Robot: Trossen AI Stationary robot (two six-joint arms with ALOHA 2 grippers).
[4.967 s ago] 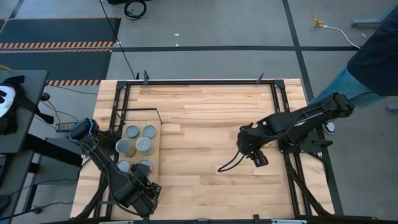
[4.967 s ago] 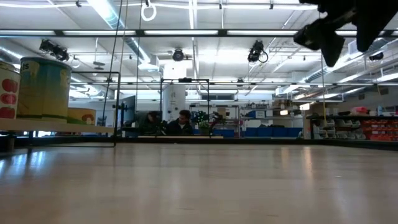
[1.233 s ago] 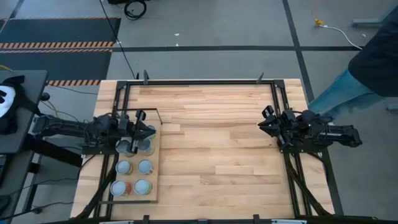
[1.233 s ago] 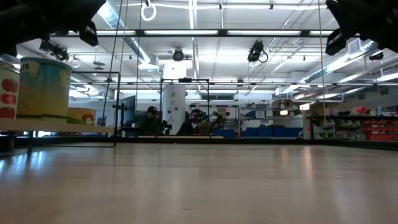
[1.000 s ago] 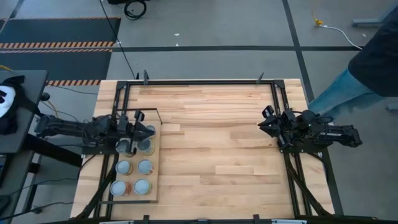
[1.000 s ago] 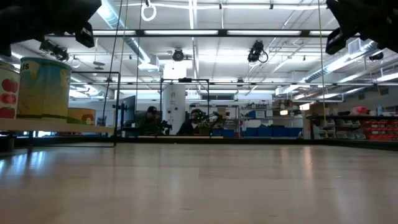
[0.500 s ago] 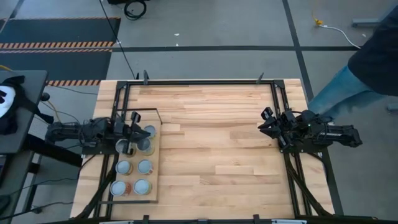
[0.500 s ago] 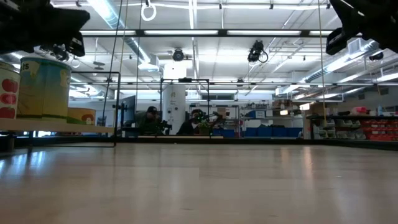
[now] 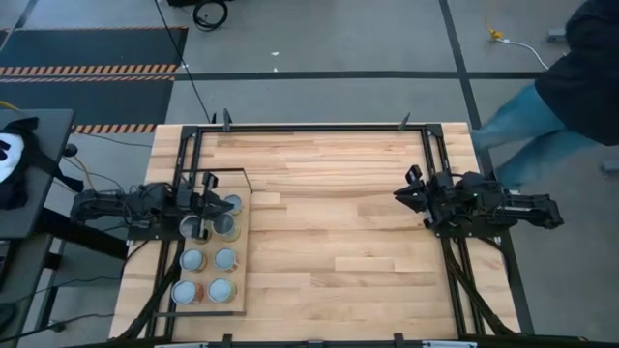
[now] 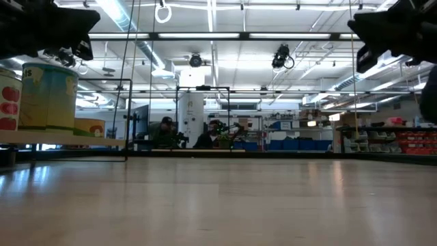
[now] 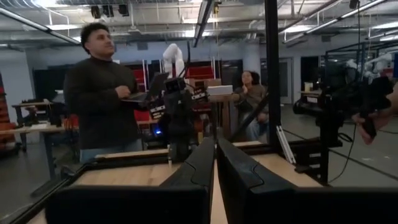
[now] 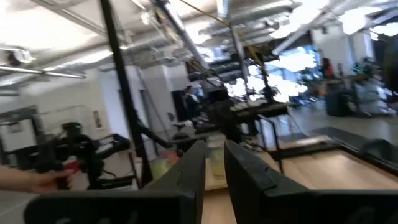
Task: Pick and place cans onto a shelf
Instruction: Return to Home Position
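Butcher-block tabletop (image 9: 329, 232) beside the shelf (image 9: 242, 242), cans (image 9: 224, 258) standing on it. Left gripper (image 9: 213, 203) over the shelf, narrow, empty. Right gripper (image 9: 398, 196) well apart from the shelf, narrow, empty, slightly nearer than before. Person (image 9: 571, 77) beyond, shifted.

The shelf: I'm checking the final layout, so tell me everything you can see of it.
The shelf is a flat rectangular light-wood board in a thin black metal frame, at the left edge of the butcher-block tabletop and raised above it in the low view. Round-topped cans stand on it in two rows; the left gripper hangs over one end, partly hiding some.
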